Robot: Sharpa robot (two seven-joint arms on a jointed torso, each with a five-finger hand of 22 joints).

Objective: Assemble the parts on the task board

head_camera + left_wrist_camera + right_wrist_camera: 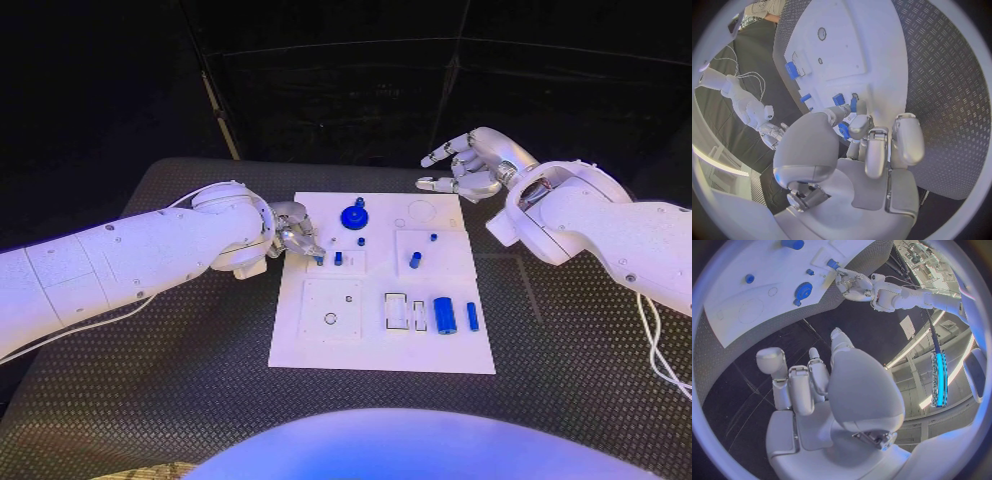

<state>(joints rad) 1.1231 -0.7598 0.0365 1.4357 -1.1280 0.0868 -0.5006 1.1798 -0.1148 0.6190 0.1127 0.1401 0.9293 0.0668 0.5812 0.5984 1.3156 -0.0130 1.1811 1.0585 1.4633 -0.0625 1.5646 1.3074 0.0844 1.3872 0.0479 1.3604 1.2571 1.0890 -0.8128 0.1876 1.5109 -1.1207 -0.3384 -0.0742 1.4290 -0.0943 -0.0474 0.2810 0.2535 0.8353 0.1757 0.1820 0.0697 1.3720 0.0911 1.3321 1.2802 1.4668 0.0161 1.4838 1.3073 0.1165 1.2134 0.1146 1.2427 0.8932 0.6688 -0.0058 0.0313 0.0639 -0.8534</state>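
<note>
At the board's [310, 345] left edge, left robot hand [296, 232] pinching a small blue peg [319, 259] at fingertips, just above the plate. Right robot hand [469, 165] hovering spread, beyond the far corner. Probably light, stiff, slippery; gripping mid-shaft.

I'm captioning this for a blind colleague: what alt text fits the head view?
The left hand reaches over the left edge of a white task board on a black table, fingertips by a small blue part. The right hand hovers open beyond the board's far right corner.
</note>
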